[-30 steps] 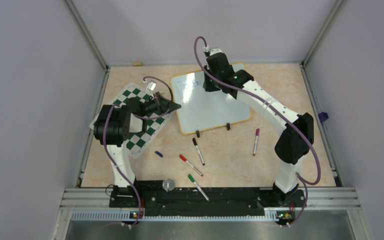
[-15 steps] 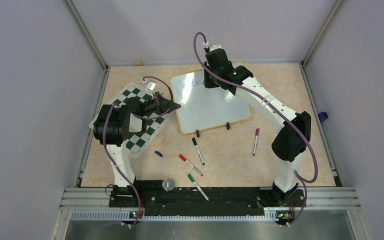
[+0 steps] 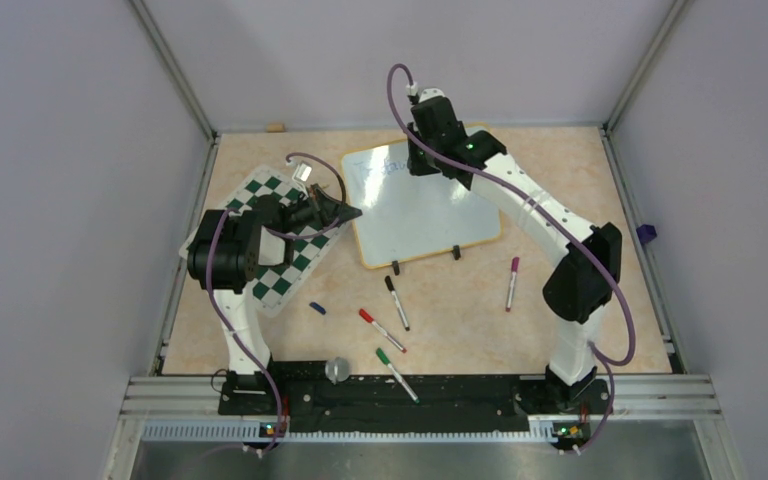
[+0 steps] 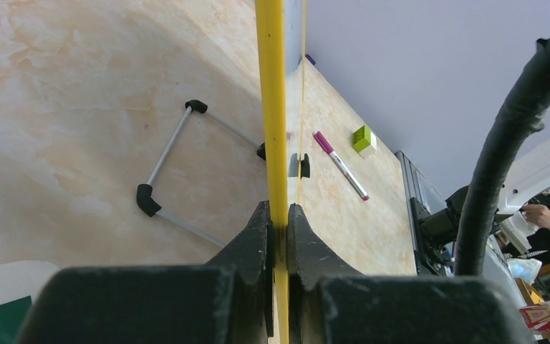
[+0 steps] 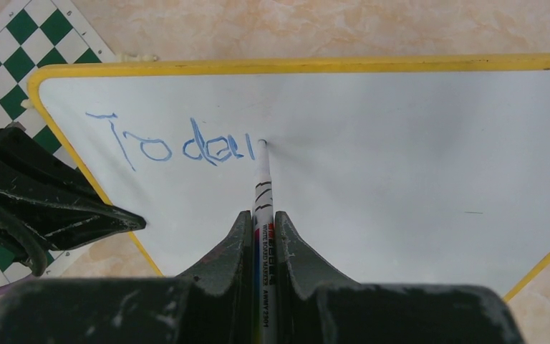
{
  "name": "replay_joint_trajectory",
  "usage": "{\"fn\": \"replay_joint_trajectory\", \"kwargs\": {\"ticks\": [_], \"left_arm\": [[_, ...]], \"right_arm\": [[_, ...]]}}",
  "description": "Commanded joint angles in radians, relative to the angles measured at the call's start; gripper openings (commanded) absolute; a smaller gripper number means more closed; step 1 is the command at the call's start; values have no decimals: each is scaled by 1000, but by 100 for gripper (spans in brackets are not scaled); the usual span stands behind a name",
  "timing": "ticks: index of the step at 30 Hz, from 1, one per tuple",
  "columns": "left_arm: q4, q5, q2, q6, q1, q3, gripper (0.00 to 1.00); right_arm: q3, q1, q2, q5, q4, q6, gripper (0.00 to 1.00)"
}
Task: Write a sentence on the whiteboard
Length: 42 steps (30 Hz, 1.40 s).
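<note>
The whiteboard [image 3: 425, 220] stands at a slant on the table, white with a yellow rim [image 4: 271, 107]. My left gripper [image 3: 347, 212] [image 4: 278, 215] is shut on the rim at the board's left edge. My right gripper [image 3: 422, 168] [image 5: 263, 218] is shut on a white whiteboard marker [image 5: 263, 186]. The marker's tip touches the board just right of the blue lettering [image 5: 179, 147], which reads "Toda" plus one more stroke, on a single line near the far left corner. The lettering also shows faintly in the top view [image 3: 380, 168].
A green-and-white chess mat [image 3: 278, 245] lies under the left arm. Loose markers lie in front of the board: black [image 3: 397, 302], red [image 3: 381, 330], green [image 3: 396, 372], purple [image 3: 511, 283]. A blue cap [image 3: 317, 308] and a grey round piece [image 3: 336, 370] are nearby.
My right gripper has moved a little up toward the top of the board, and the blue lettering has grown longer. The left arm has not moved.
</note>
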Motion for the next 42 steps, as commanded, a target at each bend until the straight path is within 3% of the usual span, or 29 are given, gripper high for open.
{"fn": "replay_joint_trajectory", "kwargs": {"ticks": [1, 11, 33, 42], "left_arm": [[140, 16, -28, 74, 5, 2, 0], [140, 11, -25, 74, 5, 0, 0], [140, 13, -23, 70, 5, 6, 0], [140, 12, -15, 66, 6, 12, 0]], "right_arm": [[-13, -23, 1, 28, 28, -1, 0], [-136, -23, -58, 14, 44, 19, 0], [-111, -23, -42, -89, 103, 16, 0], [-310, -39, -219, -144, 304, 25, 0]]}}
